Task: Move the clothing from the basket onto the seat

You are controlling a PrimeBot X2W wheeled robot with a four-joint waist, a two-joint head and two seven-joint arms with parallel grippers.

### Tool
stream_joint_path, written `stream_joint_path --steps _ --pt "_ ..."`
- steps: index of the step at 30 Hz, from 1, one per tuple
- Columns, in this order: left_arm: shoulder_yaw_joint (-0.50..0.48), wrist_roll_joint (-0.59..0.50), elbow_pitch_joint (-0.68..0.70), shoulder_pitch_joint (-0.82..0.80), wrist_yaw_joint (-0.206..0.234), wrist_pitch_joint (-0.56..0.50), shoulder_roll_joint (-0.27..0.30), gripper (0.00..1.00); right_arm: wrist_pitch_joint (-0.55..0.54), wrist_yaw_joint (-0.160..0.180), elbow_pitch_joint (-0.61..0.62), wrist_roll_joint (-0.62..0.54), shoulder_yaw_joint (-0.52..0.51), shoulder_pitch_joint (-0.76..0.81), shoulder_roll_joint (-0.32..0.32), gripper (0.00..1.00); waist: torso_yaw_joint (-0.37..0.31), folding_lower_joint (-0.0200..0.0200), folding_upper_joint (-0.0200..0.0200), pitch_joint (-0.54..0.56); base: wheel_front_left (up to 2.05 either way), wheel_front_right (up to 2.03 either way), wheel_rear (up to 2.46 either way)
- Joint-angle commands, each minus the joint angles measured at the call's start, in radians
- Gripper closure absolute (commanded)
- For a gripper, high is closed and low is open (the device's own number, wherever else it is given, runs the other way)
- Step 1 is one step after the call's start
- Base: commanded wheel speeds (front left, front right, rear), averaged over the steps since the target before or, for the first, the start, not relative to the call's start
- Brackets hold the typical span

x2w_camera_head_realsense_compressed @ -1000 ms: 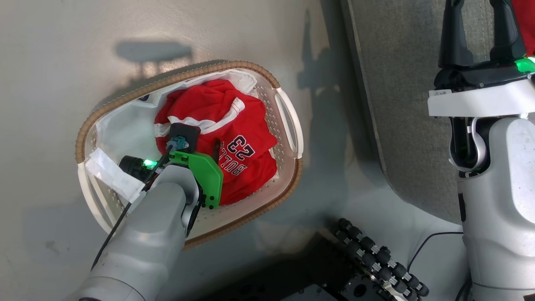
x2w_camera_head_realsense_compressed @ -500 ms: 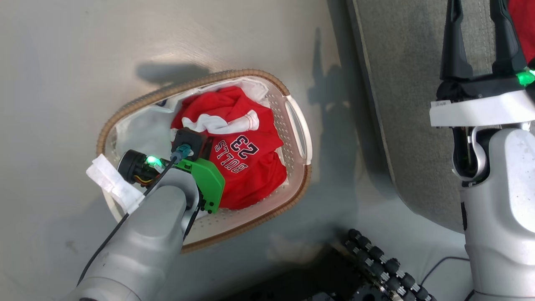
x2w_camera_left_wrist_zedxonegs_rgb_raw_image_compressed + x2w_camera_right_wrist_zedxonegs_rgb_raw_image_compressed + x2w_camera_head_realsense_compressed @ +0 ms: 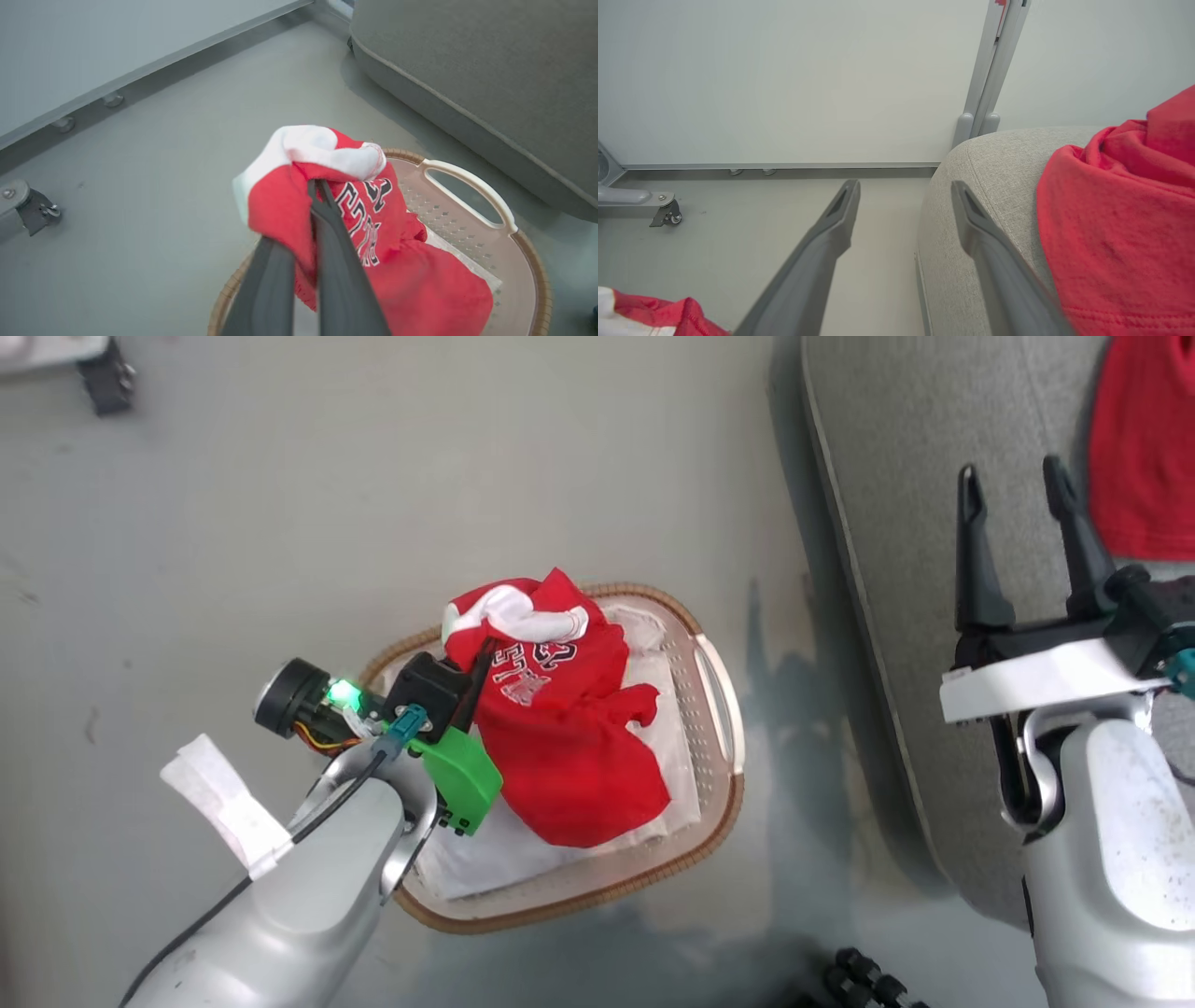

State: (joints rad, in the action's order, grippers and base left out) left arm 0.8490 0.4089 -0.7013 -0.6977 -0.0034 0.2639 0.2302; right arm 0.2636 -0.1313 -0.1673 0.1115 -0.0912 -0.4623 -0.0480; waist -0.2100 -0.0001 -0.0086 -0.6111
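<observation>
My left gripper (image 3: 481, 658) is shut on a red garment (image 3: 569, 756) with white trim and black-and-white lettering, holding it bunched above the basket (image 3: 721, 709). In the left wrist view the gripper (image 3: 316, 185) pinches the cloth (image 3: 420, 289) just below the white trim, over the basket (image 3: 469, 173). The white liner (image 3: 485, 859) lies partly bare in the basket's bottom. A second red garment (image 3: 1144, 457) rests on the grey seat (image 3: 896, 523). My right gripper (image 3: 1010, 474) stands open over the seat's edge, its fingers (image 3: 840, 219) apart, beside that garment (image 3: 1120, 210) on the seat (image 3: 999, 177).
Grey floor surrounds the basket. A castor bracket (image 3: 663, 210) and a wall rail (image 3: 140, 74) stand at the far side. A dark wheel (image 3: 107, 383) sits at the head view's top left. My base's black rollers (image 3: 868, 980) are at the bottom edge.
My left gripper has closed on the garment and lifted it up out of the basket, uncovering part of the liner. The head camera has shifted. The right gripper stays open.
</observation>
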Motion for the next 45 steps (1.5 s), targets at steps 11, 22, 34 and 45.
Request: stream_joint_path --steps 11,22,34,45 --pt "-0.016 -0.042 0.296 -0.043 0.005 -0.063 0.153 1.0 0.002 0.001 -0.056 -0.034 0.019 0.145 -0.004 0.0 0.116 0.0001 0.0086 0.381 0.0 0.0 0.0" --pt "-0.046 -0.039 0.431 -0.157 -0.018 -0.172 0.239 1.0 0.002 0.001 -0.086 -0.037 0.123 0.192 -0.004 0.0 0.103 0.0001 0.0086 0.511 0.0 0.0 0.0" --pt "-0.045 -0.039 0.43 -0.261 -0.029 -0.185 0.193 1.0 0.002 0.001 -0.112 -0.021 0.257 0.162 -0.004 0.0 0.108 0.0001 0.0086 0.549 0.0 0.0 0.0" --pt "-0.012 -0.052 0.47 -0.324 -0.047 -0.182 0.134 1.0 0.002 0.001 -0.238 -0.075 0.402 0.124 -0.005 0.0 0.138 0.0001 0.0086 0.593 0.0 0.0 0.0"
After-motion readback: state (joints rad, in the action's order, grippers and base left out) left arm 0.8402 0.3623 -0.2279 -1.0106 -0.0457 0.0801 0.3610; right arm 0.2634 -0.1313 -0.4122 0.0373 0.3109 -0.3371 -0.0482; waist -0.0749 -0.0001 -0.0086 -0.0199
